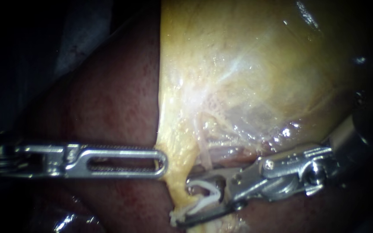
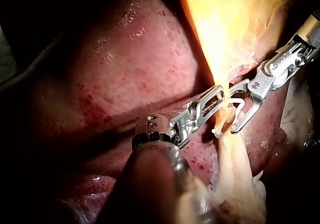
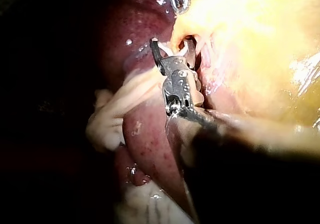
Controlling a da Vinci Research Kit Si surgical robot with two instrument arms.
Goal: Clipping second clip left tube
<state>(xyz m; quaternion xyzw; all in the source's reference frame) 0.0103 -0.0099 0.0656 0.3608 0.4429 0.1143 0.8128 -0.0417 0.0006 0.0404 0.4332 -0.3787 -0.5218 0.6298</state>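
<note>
My left instrument comes in flat from the left. Its slotted jaws lie together on the yellow edge of the gallbladder, as the left wrist view also shows. My right instrument enters from the right, jaws spread wide around a white clip that stands open in a V. The clip's mouth faces the yellow strand hanging below the gallbladder. Thin pale tubes run down behind the upper jaw; I cannot tell which tube lies inside the clip. The right wrist view shows the clip beside that strand.
Dark red liver fills the left and lower field under both instruments. Pale fatty tissue trails away below the clip site. The two instruments' tips stand close together at the gallbladder's lower edge.
</note>
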